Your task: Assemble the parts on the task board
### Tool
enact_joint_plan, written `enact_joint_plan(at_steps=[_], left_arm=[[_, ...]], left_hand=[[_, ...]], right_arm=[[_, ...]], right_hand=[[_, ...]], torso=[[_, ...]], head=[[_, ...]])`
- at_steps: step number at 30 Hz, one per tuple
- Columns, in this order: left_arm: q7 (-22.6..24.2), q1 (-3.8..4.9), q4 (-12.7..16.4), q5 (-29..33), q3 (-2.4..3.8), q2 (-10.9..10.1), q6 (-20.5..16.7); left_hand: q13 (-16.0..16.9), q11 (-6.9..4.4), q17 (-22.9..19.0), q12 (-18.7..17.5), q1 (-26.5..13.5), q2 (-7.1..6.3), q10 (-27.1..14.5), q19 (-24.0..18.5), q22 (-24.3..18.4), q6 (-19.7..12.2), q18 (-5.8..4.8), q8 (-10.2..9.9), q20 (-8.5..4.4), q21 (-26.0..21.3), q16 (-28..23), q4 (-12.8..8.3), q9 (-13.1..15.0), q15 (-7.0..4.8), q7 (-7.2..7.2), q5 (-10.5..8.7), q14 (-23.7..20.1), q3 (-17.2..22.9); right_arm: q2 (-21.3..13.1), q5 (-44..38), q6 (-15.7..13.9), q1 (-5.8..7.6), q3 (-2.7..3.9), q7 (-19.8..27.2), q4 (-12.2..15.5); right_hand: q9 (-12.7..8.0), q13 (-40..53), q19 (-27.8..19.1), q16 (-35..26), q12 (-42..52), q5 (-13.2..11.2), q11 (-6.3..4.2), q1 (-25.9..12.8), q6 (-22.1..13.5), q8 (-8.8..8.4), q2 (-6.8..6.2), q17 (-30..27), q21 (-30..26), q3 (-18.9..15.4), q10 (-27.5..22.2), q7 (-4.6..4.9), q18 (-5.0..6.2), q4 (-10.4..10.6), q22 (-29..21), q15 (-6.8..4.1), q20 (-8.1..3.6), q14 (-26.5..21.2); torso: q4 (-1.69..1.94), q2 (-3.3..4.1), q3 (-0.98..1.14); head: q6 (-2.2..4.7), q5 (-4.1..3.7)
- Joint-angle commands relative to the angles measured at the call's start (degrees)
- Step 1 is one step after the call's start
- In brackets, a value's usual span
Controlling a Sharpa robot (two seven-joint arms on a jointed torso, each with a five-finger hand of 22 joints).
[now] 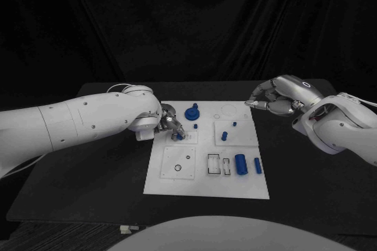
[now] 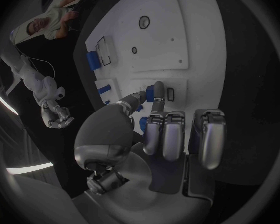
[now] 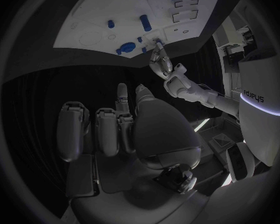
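Head view: the black table point(image 1: 94, 196) carries the white task board point(image 1: 236, 185) at its middle, and both white arms reach in from the sides. On the board's near right stands the largest part, a stout blue cylinder point(image 1: 241, 165), with a thin blue pin point(image 1: 257, 165) just beside it. Farther back sit a round blue knob point(image 1: 192, 113) and a small blue peg point(image 1: 224, 135).

The left hand point(image 1: 169, 126) rests over the board's left-centre, and the left wrist view shows its thumb and one finger closed on a small blue piece point(image 2: 154, 92), held at a rectangular recess; the other fingers curl in short of it. The right hand point(image 1: 275, 101) hovers off the board's far right corner, fingers curled in loosely, with nothing seen in them.

The held piece looks like hard moulded plastic: light, stiff and probably smooth, so it may twist or slip in a fingertip pinch. Taking it across its sides near the top should leave the lower end free to enter the recess. The board looks rigid and unlikely to shift under light pressing.
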Motion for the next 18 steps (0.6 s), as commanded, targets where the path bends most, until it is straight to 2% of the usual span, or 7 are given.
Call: enact_joint_plan(at_steps=[1, 11, 18], left_arm=[[0.3, -0.34, -0.1, 0.8, 0.04, 0.2, -1.2], [1.7, -0.99, -0.3, 0.8, 0.04, 0.4, -3.8], [2.8, -1.12, 0.9, 0.8, 0.04, -0.5, -6.4]], left_hand=[[15.1, -0.16, 15.1, 0.2, -0.1, 0.6, 5.9, 3.2, 12.5, -0.3, 0.63, -0.1, 0.19, -0.2, 0.1, -2.3, 0.1, -0.02, -0.24, 0.29, 6.1, 2.6], [15.1, -0.1, 15.1, 0.2, -0.3, 0.75, 5.9, 2.9, 12.2, -0.5, 0.73, -0.2, 0.2, -0.5, 0.1, -2.1, 0.1, 0.01, -0.17, 0.25, 6.1, 2.7], [15.1, -0.11, 15.1, 0.2, -0.1, 0.75, 5.9, 2.8, 12.2, -0.6, 0.75, -0.3, 0.21, -0.5, 0.1, -2.3, 0.1, 0.02, -0.2, 0.33, 6.1, 2.9]], right_arm=[[-0.1, -0.1, 0.0, -0.15, 0.04, -0.9, 0.0], [-0.2, -0.1, -0.2, -0.15, 0.04, -0.8, 0.0], [-0.2, -0.1, -0.1, -0.16, 0.04, -0.9, -0.1]], right_hand=[[0.1, 15.1, 1.6, -0.2, 0.1, 0.3, -0.2, 0.6, -0.3, -0.27, -0.11, 2.5, -0.2, 0.1, 5.9, -0.2, -0.08, -0.3, 11.6, -0.19, -0.1, 3.8], [0.1, 15.1, 1.6, -0.3, 0.1, 0.4, -0.2, 0.6, -0.3, -0.28, -0.13, 2.3, -0.4, 0.1, 5.9, -0.2, -0.04, -0.3, 11.6, -0.19, -0.1, 3.7], [0.1, 15.1, 1.6, -0.3, 0.1, 0.4, -0.2, 0.6, -0.3, -0.28, -0.13, 2.3, -0.4, 0.1, 5.9, -0.2, -0.04, -0.3, 11.6, -0.19, -0.1, 3.7]], torso=[[0.01, -0.01, 0.03], [0.0, -0.02, 0.01], [0.0, 0.01, -0.01]], head=[[0.01, -0.09], [0.01, -0.02], [0.01, -0.11]])
